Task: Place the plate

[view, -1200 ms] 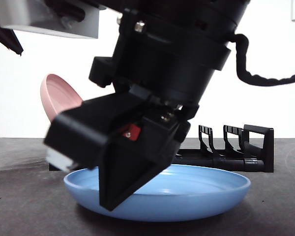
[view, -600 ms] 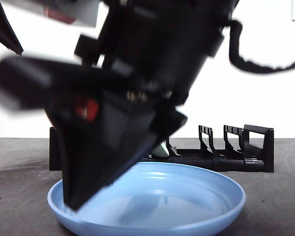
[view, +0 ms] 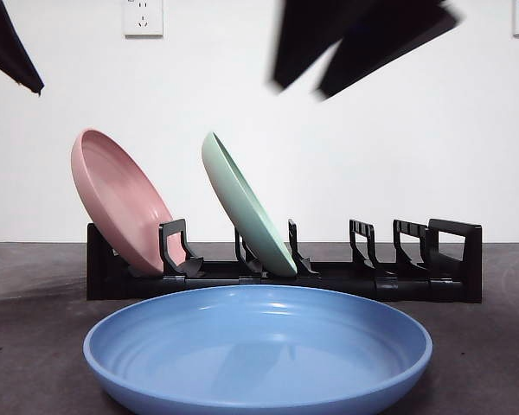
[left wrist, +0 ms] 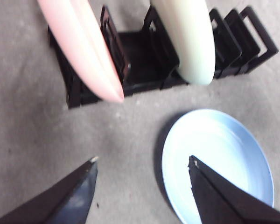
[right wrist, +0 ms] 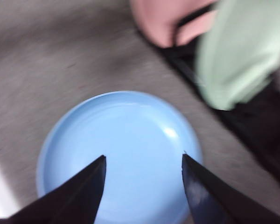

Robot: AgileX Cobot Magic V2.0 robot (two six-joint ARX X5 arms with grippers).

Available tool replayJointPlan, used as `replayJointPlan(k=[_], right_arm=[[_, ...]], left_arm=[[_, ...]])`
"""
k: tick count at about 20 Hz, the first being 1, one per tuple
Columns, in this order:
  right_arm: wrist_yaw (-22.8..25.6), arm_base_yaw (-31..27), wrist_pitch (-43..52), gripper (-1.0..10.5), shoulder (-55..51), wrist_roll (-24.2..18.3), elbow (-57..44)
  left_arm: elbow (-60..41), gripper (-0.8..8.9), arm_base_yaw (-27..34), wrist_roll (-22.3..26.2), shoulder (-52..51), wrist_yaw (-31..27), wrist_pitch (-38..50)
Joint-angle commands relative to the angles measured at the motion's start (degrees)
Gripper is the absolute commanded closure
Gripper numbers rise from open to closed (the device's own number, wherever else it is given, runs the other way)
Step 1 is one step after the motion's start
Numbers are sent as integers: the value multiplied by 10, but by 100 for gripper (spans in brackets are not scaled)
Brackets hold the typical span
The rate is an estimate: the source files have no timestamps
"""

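Observation:
A blue plate (view: 259, 346) lies flat on the dark table, in front of the black rack (view: 398, 281). In the right wrist view the blue plate (right wrist: 126, 140) fills the space under my right gripper (right wrist: 143, 156), which is open, empty and well above it. In the front view that right gripper (view: 301, 90) is a blurred dark shape at the top centre. My left gripper (left wrist: 143, 158) hangs open and empty high over the table, beside the blue plate (left wrist: 219, 154). It shows only as a black tip (view: 9, 52) at the top left corner.
A pink plate (view: 117, 194) leans in the rack's left slot and a green plate (view: 246, 203) leans in the slot beside it. The rack's right-hand slots (view: 415, 251) hold nothing. A white wall stands behind.
The right gripper, which was down on the blue plate's left rim, has opened and lifted away to the top of the front view. The plate shifted slightly left and now rests flat.

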Motion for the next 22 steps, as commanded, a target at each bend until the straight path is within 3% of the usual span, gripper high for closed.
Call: replayJointPlan(k=[1,4,7,10,17,22], right_arm=[[2,-56,-13,687,-43,2,10],[-12,-159,-30,687,-87,-15,10],[-73,-274,-45,687,-101,-32,10],[-130,-352,-54,687,-100,-42,10],[-139,-401,-64,687,-100,-55,10],[-137,-401,-64,687,-100,-56,10]], left_arm=[[10,502,-2,-22,3,0,30],[10,503,-2,-49,3,-9,65],[33,501,-2,-58,16,-79,74],[102,501,-2,-57,61,-114,53],[384,501,-11,-26,268,-182,-154],[493,502,-43,-26,382,-233,-206]])
